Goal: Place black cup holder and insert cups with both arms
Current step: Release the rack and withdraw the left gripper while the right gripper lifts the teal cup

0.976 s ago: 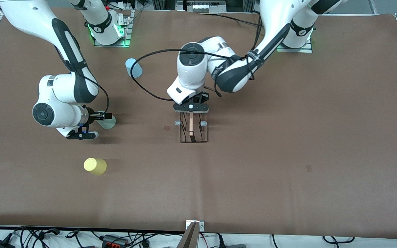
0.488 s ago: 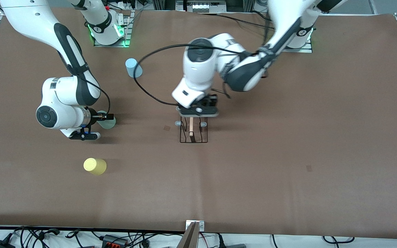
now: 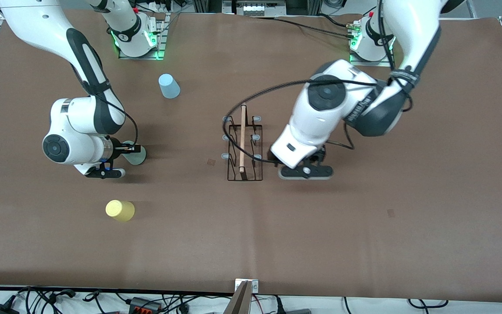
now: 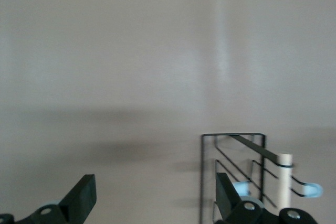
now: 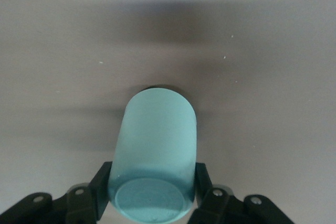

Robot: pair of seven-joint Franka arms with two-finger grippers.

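The black cup holder (image 3: 243, 148) stands on the table's middle, its wooden rod handle (image 3: 242, 137) on top. It also shows in the left wrist view (image 4: 233, 150). My left gripper (image 3: 305, 172) is high beside the holder, toward the left arm's end, open and empty (image 4: 155, 192). My right gripper (image 3: 131, 149) is shut on the mint green cup (image 3: 138, 155), low over the table near the right arm's end. In the right wrist view the fingers (image 5: 100, 182) press both sides of the cup (image 5: 155, 145). The yellow cup (image 3: 120, 209) and the light blue cup (image 3: 169, 86) stand free.
A brown mat (image 3: 364, 226) covers the table. Cables and plugs (image 3: 137, 302) lie along the edge nearest the camera. The left arm's black cable (image 3: 251, 93) loops over the holder's farther end.
My left gripper has let go of the holder's handle and swung off it toward the left arm's end. The holder stays put. The right arm has barely moved.
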